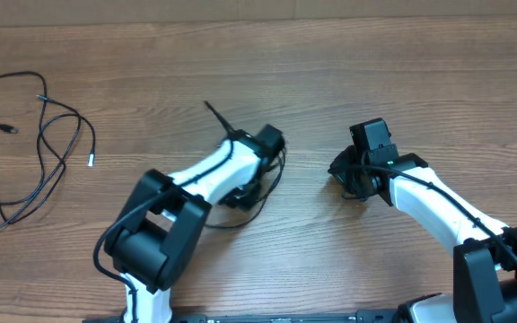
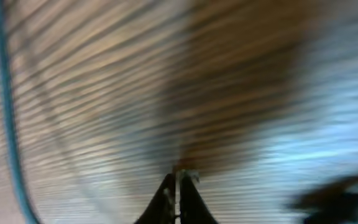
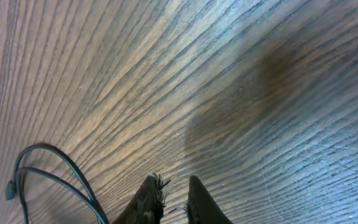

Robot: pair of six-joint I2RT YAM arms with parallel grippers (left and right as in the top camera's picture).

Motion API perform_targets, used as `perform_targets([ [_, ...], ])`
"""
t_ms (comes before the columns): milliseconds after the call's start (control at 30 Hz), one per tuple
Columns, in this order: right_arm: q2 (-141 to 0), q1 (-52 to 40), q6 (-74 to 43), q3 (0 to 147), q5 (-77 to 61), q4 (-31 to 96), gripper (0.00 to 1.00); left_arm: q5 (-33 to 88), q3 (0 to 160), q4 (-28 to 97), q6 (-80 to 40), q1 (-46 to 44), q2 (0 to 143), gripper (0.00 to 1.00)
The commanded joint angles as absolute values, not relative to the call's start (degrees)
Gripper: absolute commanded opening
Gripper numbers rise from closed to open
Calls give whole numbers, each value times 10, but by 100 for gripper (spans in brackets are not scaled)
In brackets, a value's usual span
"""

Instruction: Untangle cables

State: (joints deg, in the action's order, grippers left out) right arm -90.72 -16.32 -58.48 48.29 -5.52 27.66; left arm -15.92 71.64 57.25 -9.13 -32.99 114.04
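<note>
Where overhead shows the cables (image 1: 61,169) loose, wrist views show left claw (image 2: 178,179) closed, empty — right claw (image 3: 174,188) unclear.

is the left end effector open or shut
Shut: the left arm's black two-finger end effector has its fingertips pressed together, no gap, in the wrist view. Whether it pinches anything: it does not.

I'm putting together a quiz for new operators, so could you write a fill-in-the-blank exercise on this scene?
1. The cables lie in loose loops near the ___ edge of the table.
2. The table's surface is brown ___ with visible grain.
3. The jaws of the left gripper are ___, not open.
Missing words: left; wood; shut.
</note>
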Motion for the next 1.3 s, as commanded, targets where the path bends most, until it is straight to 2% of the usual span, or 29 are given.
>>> perform_targets([
  [0, -909, -165, -585, 478, -48, 274, 14, -160, 701, 570, -114, -299, 1169, 9],
  [167, -909, -165, -585, 478, -48, 274, 15, -51, 715, 585, -64, -272, 1169, 7],
  [333, -909, -165, -585, 478, -48, 274, 17, -3, 731, 595, -21, -277, 1169, 12],
  [533, -909, -165, -585, 478, -48, 274, 18, 36, 803, 661, -16, -278, 1157, 18],
  [633, -909, -165, -585, 478, -48, 273, 18, 45, 831, 668, -12, -279, 1146, 27],
  [733, -909, -165, -585, 478, -48, 273, 19, 47, 836, 669, -12, -279, 1141, 51],
  [767, -909, -165, -585, 478, -48, 274, 19, 51, 835, 671, -12, -279, 1141, 53],
  [1267, -909, -165, -585, 478, -48, 274, 22, 58, 715, 537, 43, -361, 1141, 59],
])
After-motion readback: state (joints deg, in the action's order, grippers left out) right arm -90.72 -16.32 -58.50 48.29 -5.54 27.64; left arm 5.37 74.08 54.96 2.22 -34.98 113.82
